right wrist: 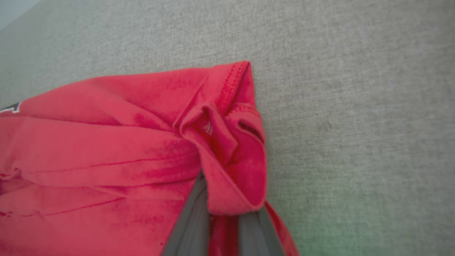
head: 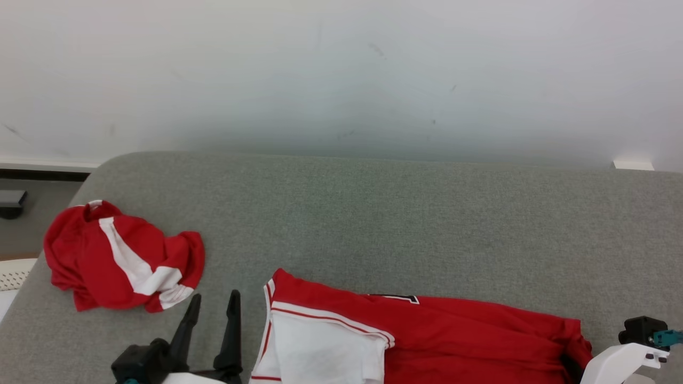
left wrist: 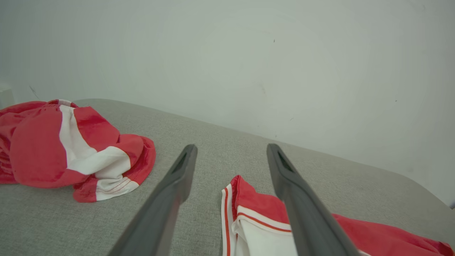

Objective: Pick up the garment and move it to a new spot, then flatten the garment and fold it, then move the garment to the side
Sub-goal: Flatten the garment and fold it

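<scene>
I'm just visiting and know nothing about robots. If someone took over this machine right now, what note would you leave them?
Left gripper: open, empty, hovering beside the white-trimmed end of the red jersey.
Right gripper: shut on a bunched corner at the jersey's other end.
A crumpled red-and-white garment lies apart, to the left on the gray cushion.
Done: jersey laid out lengthwise, wrinkled.
Left: flatten, fold, move aside.

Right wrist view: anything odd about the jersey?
A corner of the jersey is bunched and twisted over the right gripper, not lying flat. Another red garment sits crumpled on the grey surface, far left.
</scene>
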Tool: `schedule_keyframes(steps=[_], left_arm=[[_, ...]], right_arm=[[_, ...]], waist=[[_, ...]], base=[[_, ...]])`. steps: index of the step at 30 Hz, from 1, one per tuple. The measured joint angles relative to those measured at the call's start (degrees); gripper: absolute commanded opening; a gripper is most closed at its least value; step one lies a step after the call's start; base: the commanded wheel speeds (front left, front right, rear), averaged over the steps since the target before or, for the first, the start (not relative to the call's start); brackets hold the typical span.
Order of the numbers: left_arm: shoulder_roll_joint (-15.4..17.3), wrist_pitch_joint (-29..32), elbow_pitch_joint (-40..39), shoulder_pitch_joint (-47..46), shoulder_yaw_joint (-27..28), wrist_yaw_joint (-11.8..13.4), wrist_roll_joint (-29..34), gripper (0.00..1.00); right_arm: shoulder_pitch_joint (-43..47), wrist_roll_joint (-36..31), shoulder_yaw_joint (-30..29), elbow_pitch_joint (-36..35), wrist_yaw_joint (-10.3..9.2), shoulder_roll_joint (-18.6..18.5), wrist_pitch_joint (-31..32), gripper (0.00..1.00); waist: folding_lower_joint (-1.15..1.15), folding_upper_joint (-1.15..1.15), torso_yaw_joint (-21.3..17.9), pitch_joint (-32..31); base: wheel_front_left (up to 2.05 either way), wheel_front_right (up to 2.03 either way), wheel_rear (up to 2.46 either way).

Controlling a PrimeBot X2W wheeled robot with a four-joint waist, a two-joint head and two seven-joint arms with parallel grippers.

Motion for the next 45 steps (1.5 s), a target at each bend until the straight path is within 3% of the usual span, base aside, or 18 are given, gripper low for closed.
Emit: schedule_keyframes(steps=[6,13,16,21,32,38,45], left_arm=[[-0.11,0.00,0.02,0.04,0.75,-0.04,0.16,1.00],[-0.14,0.00,0.04,0.14,0.36,0.26,-0.51,1.00],[-0.14,0.00,0.27,0.31,0.30,0.56,-0.68,1.00],[-0.15,0.00,0.70,0.38,0.26,0.63,-0.69,1.00],[-0.19,0.00,2.03,-0.30,-0.96,0.45,-0.88,1.00],[-0.18,0.00,2.53,-0.70,-1.52,0.56,-1.45,1.00],[-0.18,-0.03,2.80,-0.99,-2.34,0.80,-2.40,1.00]], right_arm=[[-0.73,1.51,0.21,-2.57,0.13,-1.82,1.33,0.00],[-2.16,-0.88,-4.07,-2.68,0.27,-9.75,0.13,0.00],[-2.51,-1.29,-5.76,-4.05,0.26,-10.37,-0.10,0.00],[-2.17,0.89,-6.33,-11.80,0.25,-8.11,2.49,0.00],[2.08,6.73,-0.20,-32.07,0.24,-1.09,13.15,0.00],[3.59,7.53,2.86,-33.93,0.24,4.57,14.68,0.00],[3.55,7.20,5.22,-28.84,0.23,10.56,11.73,0.00]], waist=[[0.00,0.00,-0.28,-0.30],[0.01,0.00,-1.03,-0.14],[0.01,0.00,-1.52,-0.04],[0.01,0.00,-2.48,0.04],[0.01,0.00,-1.85,-0.20],[0.00,0.00,0.96,-0.62],[0.01,0.00,4.78,-0.54]], base=[[0.00,0.00,0.00],[0.00,0.00,0.00],[0.00,0.00,0.00],[0.00,0.00,0.00],[0.00,0.00,0.00],[0.00,0.00,0.00],[0.00,0.00,0.00]])
